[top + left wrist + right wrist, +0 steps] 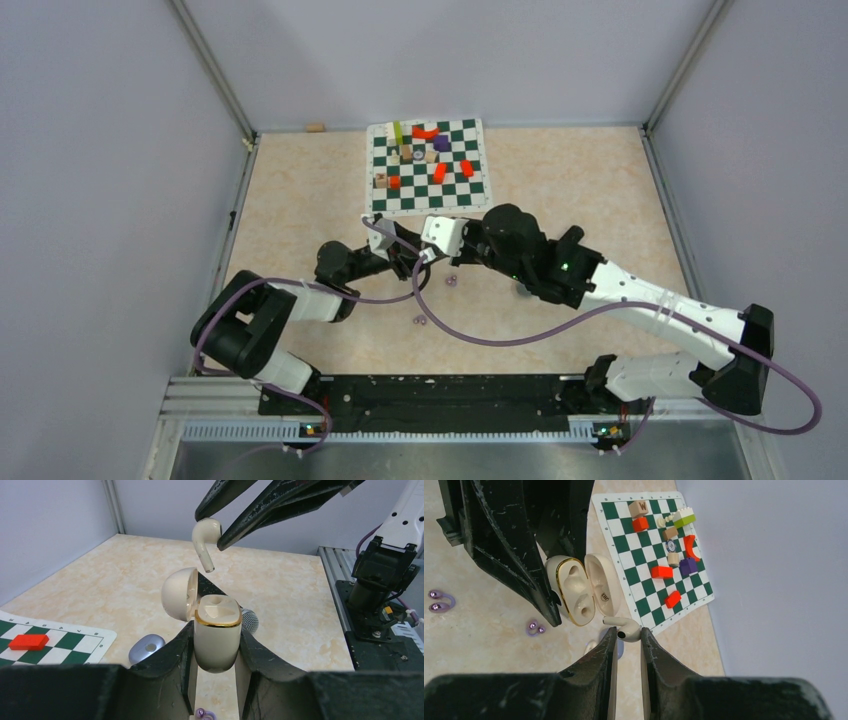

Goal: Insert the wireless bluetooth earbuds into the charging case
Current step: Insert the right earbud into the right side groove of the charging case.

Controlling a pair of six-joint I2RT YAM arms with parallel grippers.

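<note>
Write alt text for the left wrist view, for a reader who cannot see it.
The left gripper clamps an open cream charging case, lid hinged back to the left, while the right gripper holds a cream earbud above it, stem down. A lavender rounded piece lies on the table beside the case, near a chessboard bearing a red block.

We see the charging case (pixel 215 645) and the earbud (pixel 204 535) as smooth, glossy cream plastic; the case mouth carries a shiny gold, metal-looking rim. The left tool (pixel 216 630) and right tool (pixel 628 632) look matt black, rough and scuffed. The worktop (pixel 290 590) is smooth marbled beige with a faint sheen.
</note>
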